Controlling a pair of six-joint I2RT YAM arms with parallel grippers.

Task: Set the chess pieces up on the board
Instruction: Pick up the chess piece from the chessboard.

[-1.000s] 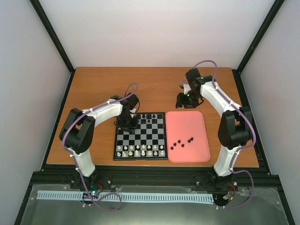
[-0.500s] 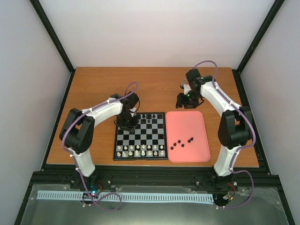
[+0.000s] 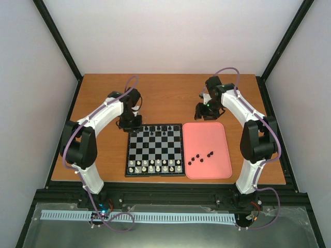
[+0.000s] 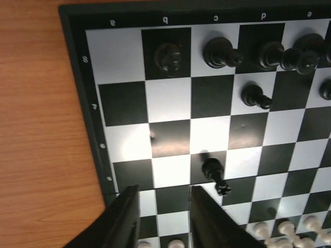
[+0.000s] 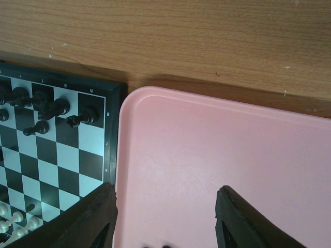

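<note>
In the top external view, the board (image 3: pixel 155 151) lies on the counter (image 3: pixel 103 98) between the two arms. The white pieces (image 3: pixel 155 166) fill its two near rows, while the black chess pieces (image 3: pixel 164 129) line only part of its far edge. A small cluster of black ones sits on the pink tray (image 3: pixel 217 134) just to the board's right, so the black side looks perhaps half set. The left gripper (image 3: pixel 128 124) hangs just off the board's far-left corner, and the right gripper (image 3: pixel 206 111) is near the tray's far edge. In the left wrist view, the corner square is bare and the back-row squares beside it each carry a black piece. Only a couple of pieces stand on the second row, and a stray black piece (image 4: pixel 213 169) stands in mid-board, out of place. This gripper's fingers are narrowly parted with nothing between them. In the right wrist view, the right gripper's fingers are spread wide and empty above the tray's bare pink floor. The black pieces at the board's far-right end look crowded, some possibly tipped, though that is hard to tell. What seems left is to bring over the tray's pieces, fill the gaps and move the stray.
</note>
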